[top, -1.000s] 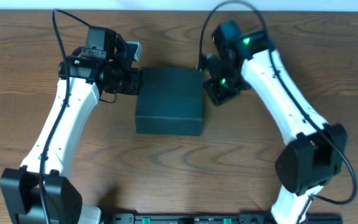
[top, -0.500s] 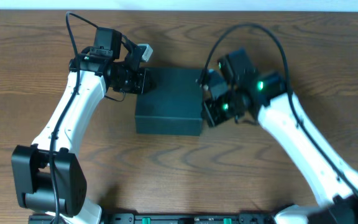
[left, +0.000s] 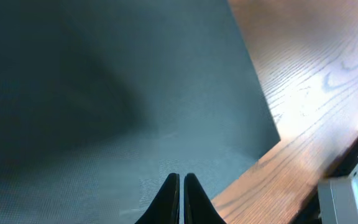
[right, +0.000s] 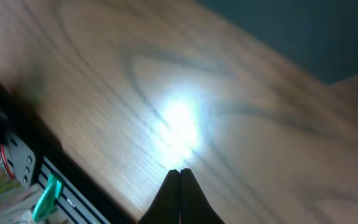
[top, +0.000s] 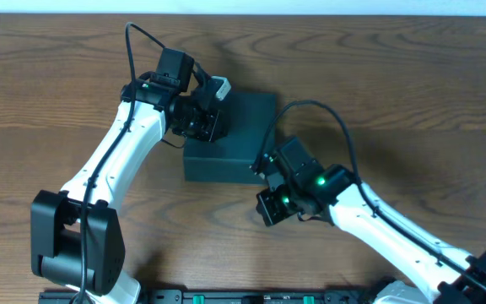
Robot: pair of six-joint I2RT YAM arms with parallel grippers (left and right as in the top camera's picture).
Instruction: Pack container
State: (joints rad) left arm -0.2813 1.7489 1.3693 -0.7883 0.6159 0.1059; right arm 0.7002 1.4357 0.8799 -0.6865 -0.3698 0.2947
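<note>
The container (top: 245, 135) is a dark teal square box with its flap lid shut, at mid table. Its lid fills most of the left wrist view (left: 104, 93). My left gripper (top: 218, 127) is shut and empty, its tips (left: 181, 178) just over the lid near the box's left side. My right gripper (top: 267, 209) is shut and empty, over bare wood in front of the box's near right corner. In the right wrist view its tips (right: 179, 171) hang over the table, with a corner of the container (right: 303, 31) at the top right.
The wooden table (top: 395, 101) lies bare all around the box. A black rail with green parts (top: 251, 295) runs along the front edge and shows in the right wrist view (right: 17, 155). No snack packets are in view.
My left gripper moved right, from the box's left edge onto its lid. My right arm swung from the box's right side down toward the front of the table.
</note>
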